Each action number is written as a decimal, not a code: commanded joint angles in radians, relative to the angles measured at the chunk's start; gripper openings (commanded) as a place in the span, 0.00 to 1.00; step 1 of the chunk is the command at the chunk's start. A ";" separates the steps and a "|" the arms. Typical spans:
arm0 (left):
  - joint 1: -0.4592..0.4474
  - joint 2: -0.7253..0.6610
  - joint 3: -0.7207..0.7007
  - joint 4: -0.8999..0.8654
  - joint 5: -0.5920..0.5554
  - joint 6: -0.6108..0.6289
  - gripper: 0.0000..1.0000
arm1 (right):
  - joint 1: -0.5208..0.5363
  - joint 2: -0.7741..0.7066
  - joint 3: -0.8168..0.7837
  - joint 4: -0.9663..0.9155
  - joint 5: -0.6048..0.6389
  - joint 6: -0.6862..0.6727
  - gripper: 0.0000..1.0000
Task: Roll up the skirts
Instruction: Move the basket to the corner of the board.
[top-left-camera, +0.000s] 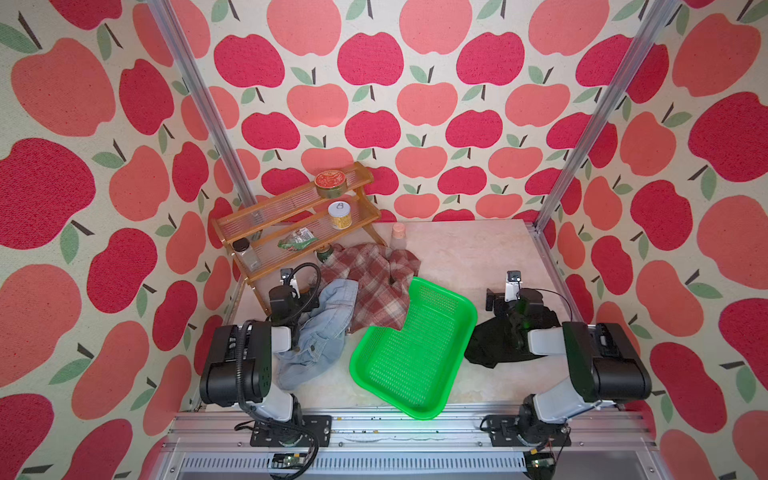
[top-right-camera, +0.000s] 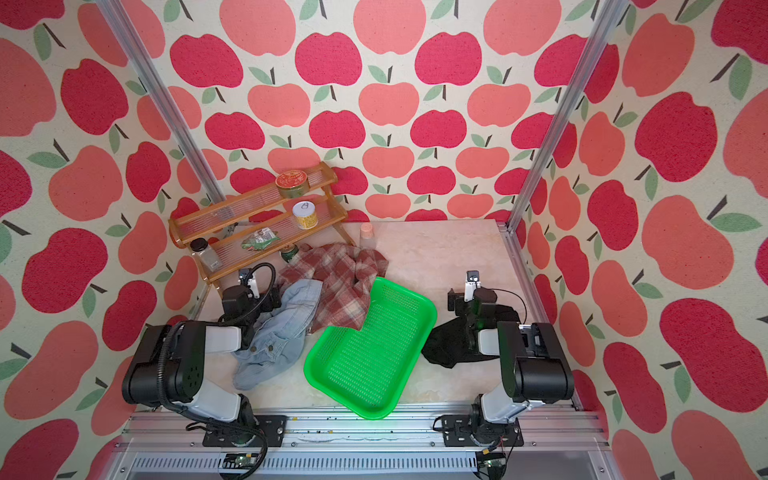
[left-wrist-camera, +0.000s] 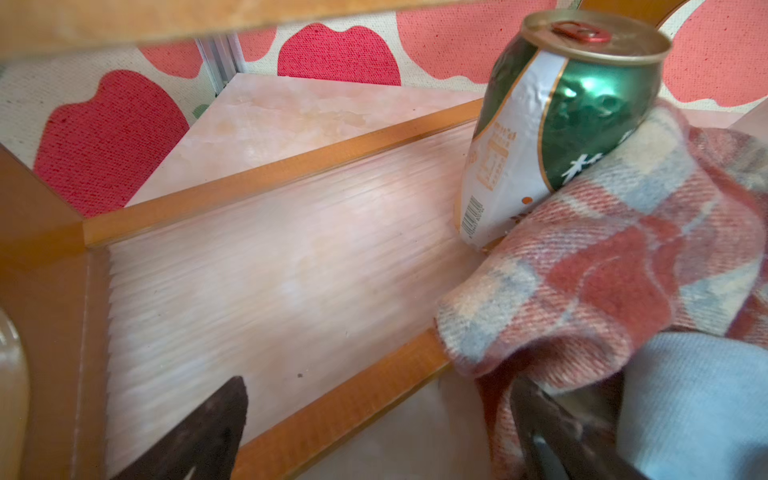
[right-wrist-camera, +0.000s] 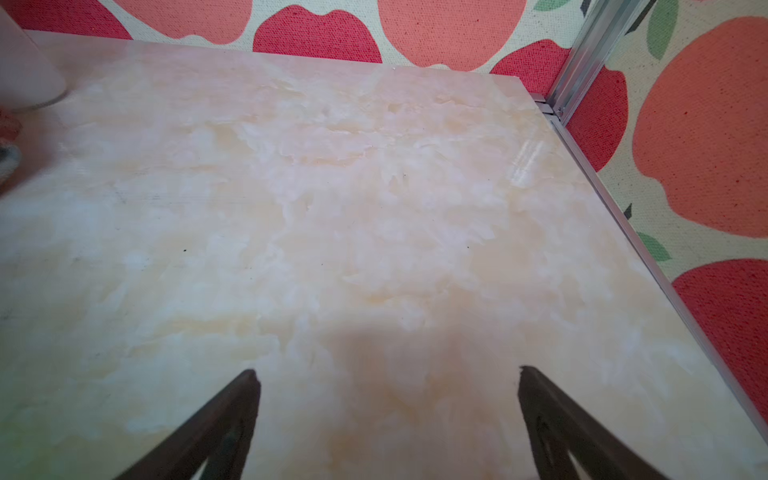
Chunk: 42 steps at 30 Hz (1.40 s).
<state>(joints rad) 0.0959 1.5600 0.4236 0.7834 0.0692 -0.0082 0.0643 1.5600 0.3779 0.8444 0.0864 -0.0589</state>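
left arm (top-left-camera: 232, 365): bulky black joint housings, pale grey-white links between them.
right arm (top-left-camera: 602, 365): same black and grey-white build; small green light (top-left-camera: 522, 311) near the wrist.
cabling: thick black corrugated hose (top-left-camera: 241, 365) along the left arm; thin black wire (top-left-camera: 559, 296) on the right.
base plates (top-left-camera: 291, 430): flat, black.
left gripper (left-wrist-camera: 376, 382): dark brown tapered fingers.
right gripper (right-wrist-camera: 387, 370): the same, with slotted cut-outs.
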 joint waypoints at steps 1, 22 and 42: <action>0.005 0.007 0.002 0.013 0.018 0.010 0.99 | -0.006 -0.014 0.021 0.012 -0.013 0.004 0.99; 0.011 0.008 0.003 0.011 0.029 0.008 0.99 | -0.010 -0.012 0.028 0.001 -0.019 0.005 0.99; -0.064 -0.431 0.300 -0.653 0.193 -0.094 0.72 | 0.045 -0.390 0.470 -1.167 0.326 0.507 0.98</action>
<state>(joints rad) 0.0917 1.2106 0.7006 0.2565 0.2089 -0.0818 0.0906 1.2053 0.7994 0.0650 0.3874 0.2642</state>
